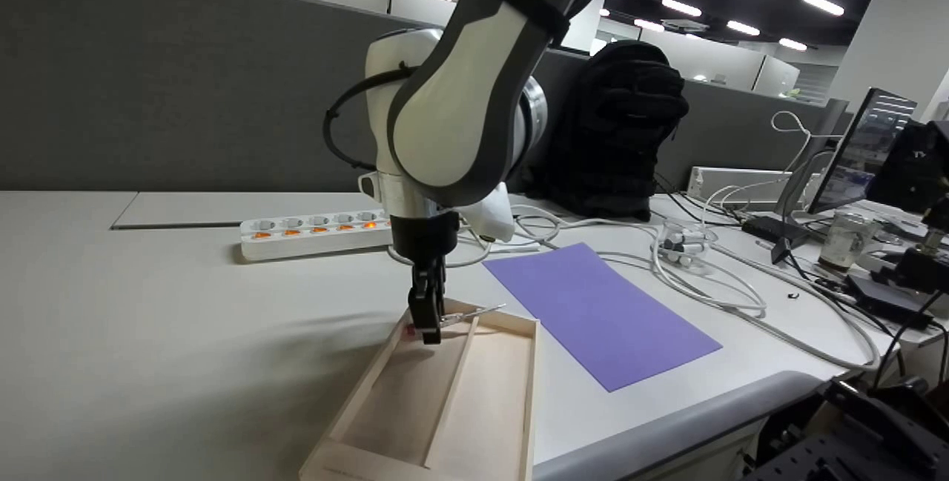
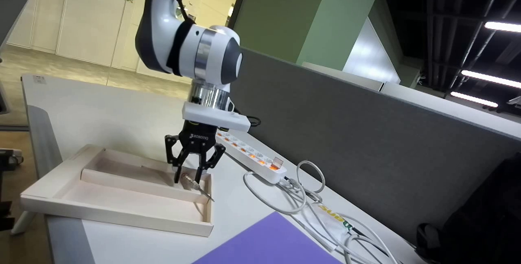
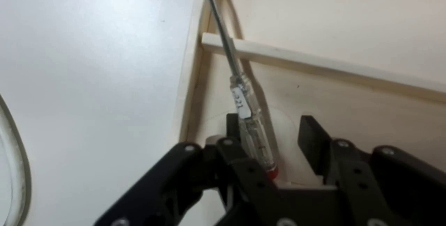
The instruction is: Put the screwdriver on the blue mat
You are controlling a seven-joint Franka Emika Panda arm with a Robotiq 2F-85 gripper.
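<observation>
The screwdriver has a clear handle with a red end and a thin metal shaft. It lies in the beige tray with its shaft across the divider, in the wrist view (image 3: 240,95) and in both exterior views (image 1: 478,312) (image 2: 192,182). My gripper (image 2: 187,179) points down into the tray's end; it also shows in an exterior view (image 1: 428,336). In the wrist view my gripper (image 3: 270,121) is open. The handle lies between the fingers, close to the left one, with a gap to the right one. The violet-blue mat (image 1: 600,318) lies flat beside the tray.
The tray (image 2: 130,220) has raised walls and a lengthwise divider (image 3: 313,60). A white power strip (image 1: 315,233) stands behind, with loose white cables (image 1: 712,296) around the mat's far side. A black backpack (image 1: 619,125) leans on the grey partition (image 1: 185,81).
</observation>
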